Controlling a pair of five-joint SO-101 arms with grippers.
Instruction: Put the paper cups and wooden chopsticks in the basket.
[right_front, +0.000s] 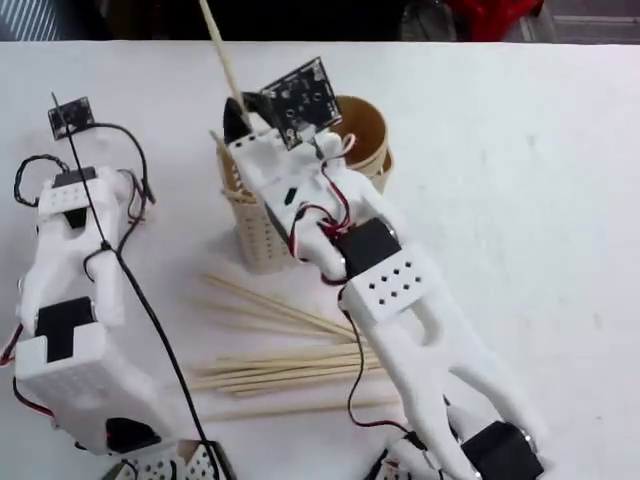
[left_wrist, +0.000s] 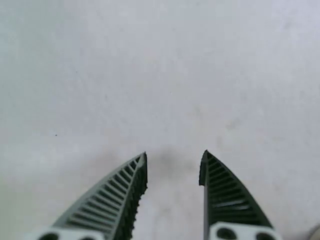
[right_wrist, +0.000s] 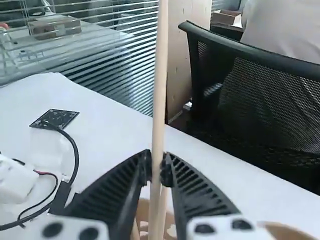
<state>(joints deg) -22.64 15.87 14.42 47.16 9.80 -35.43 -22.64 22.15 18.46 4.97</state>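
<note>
Right gripper (right_wrist: 156, 162) clenched on one chopstick (right_wrist: 161, 75) over the basket (right_front: 250, 225).
The chopstick stands nearly upright between the fingers, its lower end at the basket's rim and its upper end leaning away from the arms. The other chopsticks (right_front: 285, 350) lie in a loose heap on the table (right_front: 520, 150), in front of the basket and between the two arms. Brown paper cups (right_front: 368, 125) sit in the basket, partly hidden by the right arm. The left gripper (left_wrist: 175, 167) hangs released over bare table, well apart from all of it.
</note>
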